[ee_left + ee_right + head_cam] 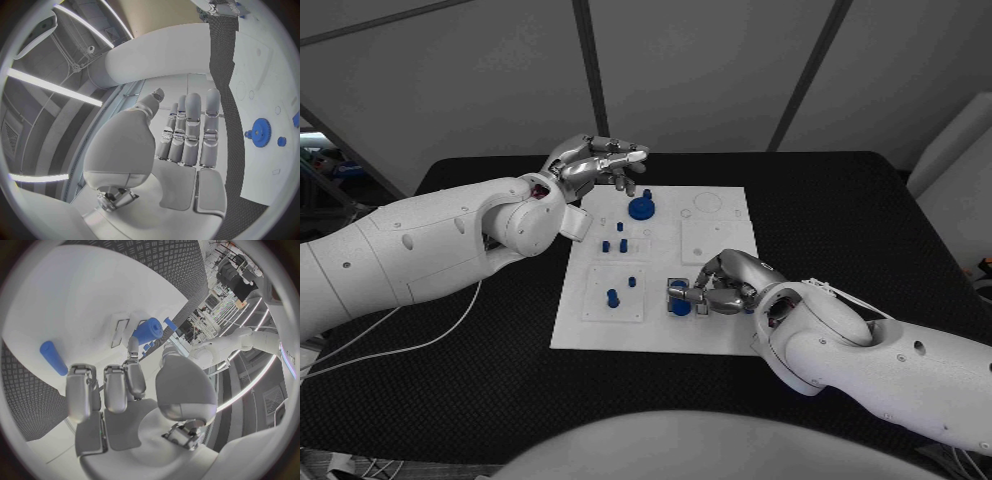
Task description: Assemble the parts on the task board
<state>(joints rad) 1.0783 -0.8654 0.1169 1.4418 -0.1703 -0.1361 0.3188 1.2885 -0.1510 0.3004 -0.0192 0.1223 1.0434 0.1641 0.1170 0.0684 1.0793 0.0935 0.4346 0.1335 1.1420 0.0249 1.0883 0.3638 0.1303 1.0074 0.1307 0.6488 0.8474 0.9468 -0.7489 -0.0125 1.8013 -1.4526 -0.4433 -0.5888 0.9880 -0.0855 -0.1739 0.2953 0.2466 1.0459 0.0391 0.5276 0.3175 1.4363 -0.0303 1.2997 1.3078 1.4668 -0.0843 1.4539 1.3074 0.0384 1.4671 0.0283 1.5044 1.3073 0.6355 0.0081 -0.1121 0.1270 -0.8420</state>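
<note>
On the black table (473,360) lies the white task board (661,290), with a blue gear (642,208) near its far left corner, small blue pegs (620,244) toward its left edge and a taller blue peg (612,297) near the near left corner. Beyond the far left corner, the left hand (596,165) hangs above the table, fingers straight and apart, holding nothing. Near the board's near edge, the right hand (718,285) curls downward over a blue cylinder (681,304), holding nothing.
</note>
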